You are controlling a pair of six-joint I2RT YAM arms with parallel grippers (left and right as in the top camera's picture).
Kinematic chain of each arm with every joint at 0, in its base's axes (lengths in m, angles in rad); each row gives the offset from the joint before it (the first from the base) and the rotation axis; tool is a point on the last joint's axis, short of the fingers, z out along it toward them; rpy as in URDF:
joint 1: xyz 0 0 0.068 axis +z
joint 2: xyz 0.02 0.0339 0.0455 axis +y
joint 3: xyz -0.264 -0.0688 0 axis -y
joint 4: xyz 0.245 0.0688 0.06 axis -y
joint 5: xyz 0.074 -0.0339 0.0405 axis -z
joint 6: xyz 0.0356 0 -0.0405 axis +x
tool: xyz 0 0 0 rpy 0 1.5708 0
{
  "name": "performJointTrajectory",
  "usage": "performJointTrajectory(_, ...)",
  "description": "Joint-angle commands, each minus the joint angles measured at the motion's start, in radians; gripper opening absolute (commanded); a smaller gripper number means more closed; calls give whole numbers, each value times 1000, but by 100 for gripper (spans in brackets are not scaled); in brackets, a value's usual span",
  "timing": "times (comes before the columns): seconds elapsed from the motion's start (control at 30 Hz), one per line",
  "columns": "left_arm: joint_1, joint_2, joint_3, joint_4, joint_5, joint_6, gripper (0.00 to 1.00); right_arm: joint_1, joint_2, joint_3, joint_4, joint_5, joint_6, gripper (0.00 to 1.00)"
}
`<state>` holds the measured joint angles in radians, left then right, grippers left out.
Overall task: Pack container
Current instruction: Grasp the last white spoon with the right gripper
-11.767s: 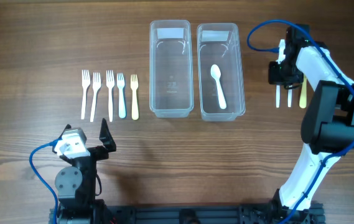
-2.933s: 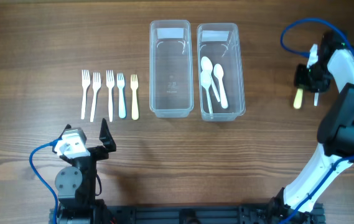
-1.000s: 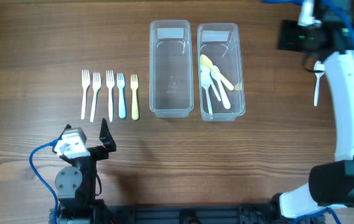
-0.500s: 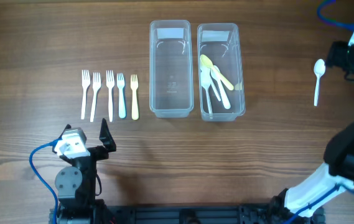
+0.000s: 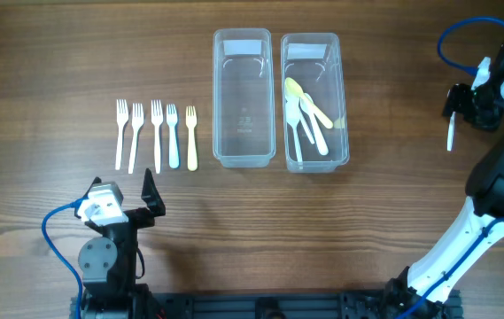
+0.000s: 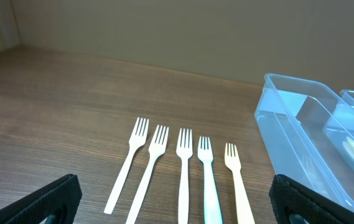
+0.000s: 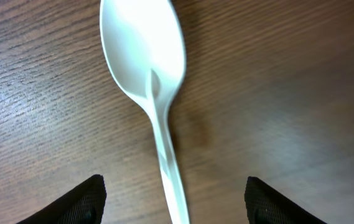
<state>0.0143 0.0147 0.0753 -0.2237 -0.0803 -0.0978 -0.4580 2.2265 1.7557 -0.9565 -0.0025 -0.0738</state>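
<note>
Change since half a second ago: right claw (image 5: 461,103) has come in from the desk's far right edge and now sits over the bowl end of the loose spoon (image 5: 450,136). The spoon itself has not shifted. All other items unchanged.

Overhead.
- Desk (image 5: 393,230): wood grain.
- Left container (image 5: 243,152): clear, holding nothing.
- Right container (image 5: 314,159): clear, touching or just beside the left one. It holds four spoons in an overlapping pile, one yellow spoon (image 5: 308,102) across three white spoons (image 5: 301,131).
- Forks (image 5: 157,135): five in a row, left of the containers, tines pointing away from the robot. Three are white, the fourth is pale blue, and the fifth is yellow.
- Loose spoon: white, lying on the desk well right of the containers. Only the handle shows below the right claw.
- Left claw (image 5: 123,190): low on the near left, just short of the fork handles.

Left wrist.
- Left claw spread wide, one finger (image 6: 46,200) in each lower corner, holding nothing.
- All five forks lie ahead, with both containers at the right.

Right wrist.
- Loose spoon fills the frame, bowl up and at the top, handle running down the middle.
- Right claw spread wide, its fingers (image 7: 77,200) in the two lower corners, either side of the handle and clear of it. Spoon lies flat on the desk, not gripped.
</note>
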Motion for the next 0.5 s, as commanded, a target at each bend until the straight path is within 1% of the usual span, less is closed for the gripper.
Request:
performJointTrajectory(0.0, 6, -7, -6, 4, 2, 19, 100, 2, 39, -4, 13, -51, -9, 71)
performJointTrajectory(0.13, 6, -7, -6, 4, 2, 19, 100, 2, 71, -4, 22, -51, -11, 71)
performJointTrajectory(0.2, 6, -7, -6, 4, 2, 19, 100, 2, 79, -4, 22, -51, -23, 69)
performJointTrajectory(0.37, 6, -7, -6, 4, 2, 19, 100, 2, 85, -4, 40, -51, -31, 53)
performJointTrajectory(0.47, 6, -7, -6, 4, 2, 19, 100, 2, 85, -4, 35, -51, -31, 33)
